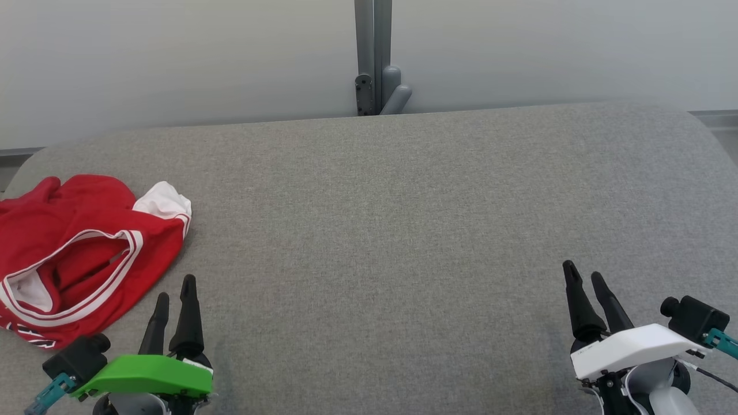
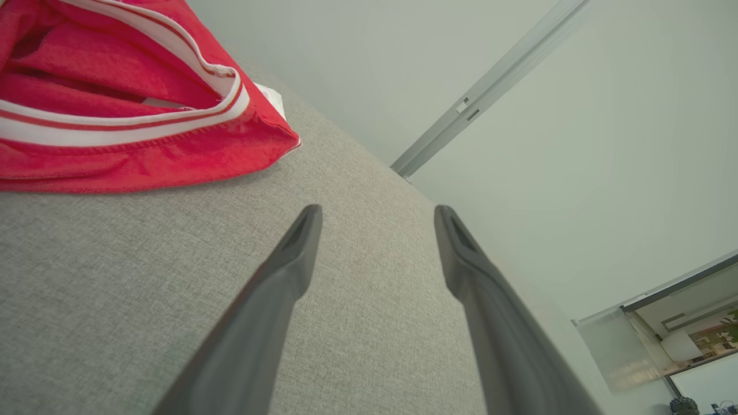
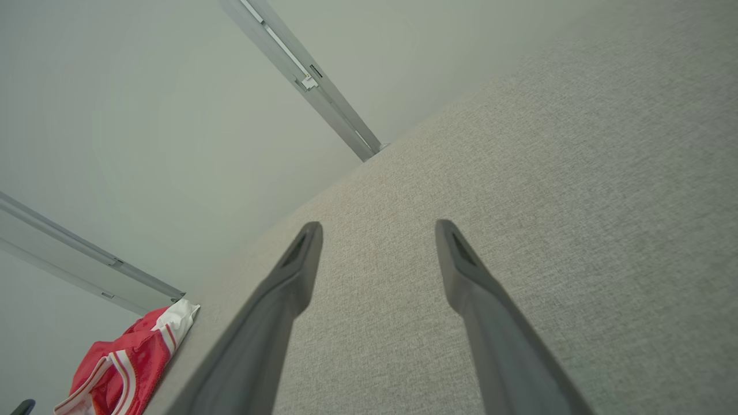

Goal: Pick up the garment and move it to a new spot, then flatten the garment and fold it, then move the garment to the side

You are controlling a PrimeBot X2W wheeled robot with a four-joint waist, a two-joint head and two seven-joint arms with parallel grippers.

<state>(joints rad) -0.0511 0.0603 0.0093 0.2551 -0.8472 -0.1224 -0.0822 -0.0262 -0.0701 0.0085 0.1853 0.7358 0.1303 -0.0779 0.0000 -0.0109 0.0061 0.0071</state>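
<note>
With left gripper (image 1: 176, 287) and right gripper (image 1: 582, 270) spread empty, the soft, light red jersey (image 1: 86, 242) is probably best pinched at its striped trim (image 1: 130, 256)

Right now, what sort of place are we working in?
Probably an indoor lab or office work area: a wide grey fabric-covered table, plain pale partition panels joined by a metal post behind it, and one crumpled red garment at its left end.
</note>
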